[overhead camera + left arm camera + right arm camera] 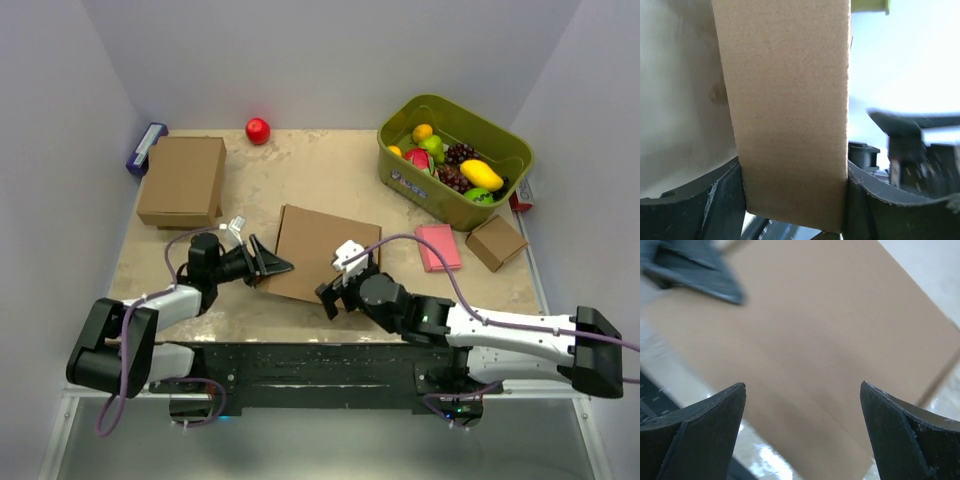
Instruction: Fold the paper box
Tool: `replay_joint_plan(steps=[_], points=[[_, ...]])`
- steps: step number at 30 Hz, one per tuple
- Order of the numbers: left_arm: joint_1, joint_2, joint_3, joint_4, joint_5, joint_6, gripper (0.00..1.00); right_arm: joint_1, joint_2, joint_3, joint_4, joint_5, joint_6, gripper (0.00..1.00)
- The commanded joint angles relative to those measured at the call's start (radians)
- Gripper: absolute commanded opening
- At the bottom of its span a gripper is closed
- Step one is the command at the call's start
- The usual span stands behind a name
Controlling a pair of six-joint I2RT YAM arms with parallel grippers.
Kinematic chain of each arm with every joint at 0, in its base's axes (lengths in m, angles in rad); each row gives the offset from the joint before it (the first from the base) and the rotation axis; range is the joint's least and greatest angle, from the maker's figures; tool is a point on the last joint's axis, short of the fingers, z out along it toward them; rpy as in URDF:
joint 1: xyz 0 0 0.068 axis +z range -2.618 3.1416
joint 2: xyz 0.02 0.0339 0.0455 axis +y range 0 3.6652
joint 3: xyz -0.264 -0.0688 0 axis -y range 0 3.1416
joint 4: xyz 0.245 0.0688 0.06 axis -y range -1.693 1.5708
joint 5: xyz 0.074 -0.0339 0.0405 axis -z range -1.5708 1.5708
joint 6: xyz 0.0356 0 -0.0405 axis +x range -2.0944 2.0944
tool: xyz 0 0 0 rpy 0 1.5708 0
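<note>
The paper box (325, 245) is held up mid-desk toward the near edge. The left gripper (794, 167) clamps its left side; the right gripper (803, 386) hovers over its top, jaws wide apart.

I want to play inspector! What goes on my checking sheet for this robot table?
Surface: beige table with worn patches.
Job's things: paper box held up mid-table.
Clutter: closed brown box, red ball, green bin of fruit, pink pad, small cardboard cube.
Hands: left hand clamps the paper box's edge; right hand open at its near edge.
Cables: purple cables loop along both arms.
Surroundings: plain pale walls.
</note>
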Motion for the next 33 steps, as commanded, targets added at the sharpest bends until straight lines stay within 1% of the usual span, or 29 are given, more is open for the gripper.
replay_joint_plan(steps=[1,3,4,8,9,14,20,23,24,26,30,32,33], points=[[0.015,-0.033,-0.039,-0.016,0.073,-0.077,0.38,0.142,0.006,0.065,0.099,0.117,-0.183,0.99],[0.016,-0.047,-0.059,-0.018,0.079,-0.098,0.37,0.171,0.021,0.088,0.088,0.109,-0.189,0.99],[0.016,-0.057,-0.065,-0.016,0.078,-0.109,0.37,0.183,0.032,0.093,0.081,0.117,-0.230,0.99],[0.017,-0.119,-0.094,-0.008,0.076,-0.178,0.37,0.272,0.110,0.122,0.051,0.175,-0.258,0.99],[0.019,-0.145,-0.106,-0.004,0.079,-0.211,0.37,0.323,0.143,0.123,0.053,0.198,-0.261,0.99],[0.019,-0.229,-0.177,0.031,0.098,-0.333,0.37,0.409,0.259,0.162,0.021,0.396,-0.272,0.99],[0.012,-0.278,-0.267,0.143,0.137,-0.463,0.36,0.446,0.384,0.211,0.009,0.577,-0.324,0.99],[-0.001,-0.294,-0.302,0.211,0.142,-0.532,0.36,0.467,0.450,0.231,-0.007,0.606,-0.356,0.99],[-0.004,-0.295,-0.307,0.246,0.144,-0.544,0.36,0.470,0.467,0.235,-0.014,0.631,-0.366,0.99],[-0.011,-0.298,-0.309,0.263,0.145,-0.566,0.35,0.475,0.516,0.249,-0.045,0.657,-0.366,0.99],[-0.024,-0.298,-0.301,0.294,0.150,-0.583,0.35,0.476,0.564,0.258,-0.088,0.710,-0.346,0.99],[-0.030,-0.300,-0.298,0.295,0.154,-0.583,0.35,0.475,0.570,0.263,-0.103,0.727,-0.337,0.98],[-0.035,-0.300,-0.298,0.297,0.154,-0.581,0.35,0.475,0.573,0.265,-0.103,0.734,-0.337,0.95]])
